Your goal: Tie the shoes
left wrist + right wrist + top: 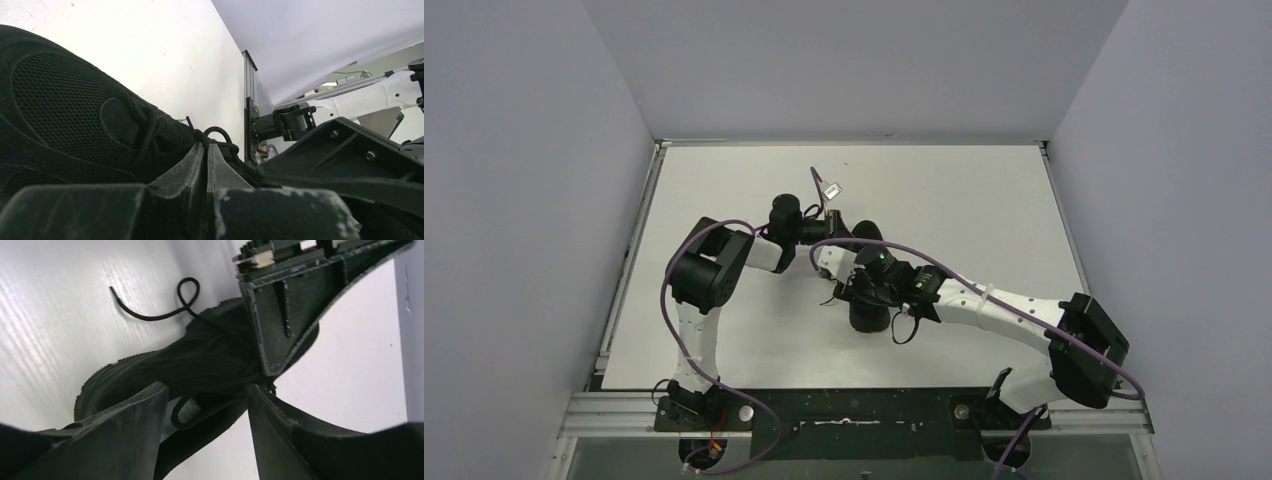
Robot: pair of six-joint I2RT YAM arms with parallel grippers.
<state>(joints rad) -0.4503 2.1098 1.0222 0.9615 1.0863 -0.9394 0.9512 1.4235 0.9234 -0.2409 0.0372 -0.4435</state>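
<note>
While the left gripper clamps the lace, the right gripper straddles the shoe, jaws apart, likely to regrasp.

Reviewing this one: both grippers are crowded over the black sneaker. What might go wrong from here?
1. The left gripper seems to pinch the lace only at its tips; a pull might slip it free.
2. The right gripper stands open over the sneaker, close beside the left one; closing may knock them together.
3. The loose lace end hangs curled in the air, close beside the grippers, and might be missed.
</note>
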